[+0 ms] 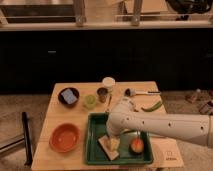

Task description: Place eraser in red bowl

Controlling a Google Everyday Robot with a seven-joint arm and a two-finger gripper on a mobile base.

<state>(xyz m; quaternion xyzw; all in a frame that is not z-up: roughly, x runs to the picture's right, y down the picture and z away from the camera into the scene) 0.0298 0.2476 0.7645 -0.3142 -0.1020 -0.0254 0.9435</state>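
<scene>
The eraser [107, 147], a pale tan block, lies in the green tray [95, 154] near its front left, with my gripper's yellowish finger over its right side. The red bowl [64, 138] stands empty on the wooden table, left of the tray. My gripper [112, 133] is at the end of the white arm reaching in from the right. It hangs low over the tray, just above and behind the eraser.
An orange fruit [136, 146] sits in the tray's right part. At the table's back are a dark bowl holding a blue pad [68, 96], a green cup [90, 101], a metal cup [102, 94], a white cup [108, 83], a brush [137, 92] and a green pod [151, 106].
</scene>
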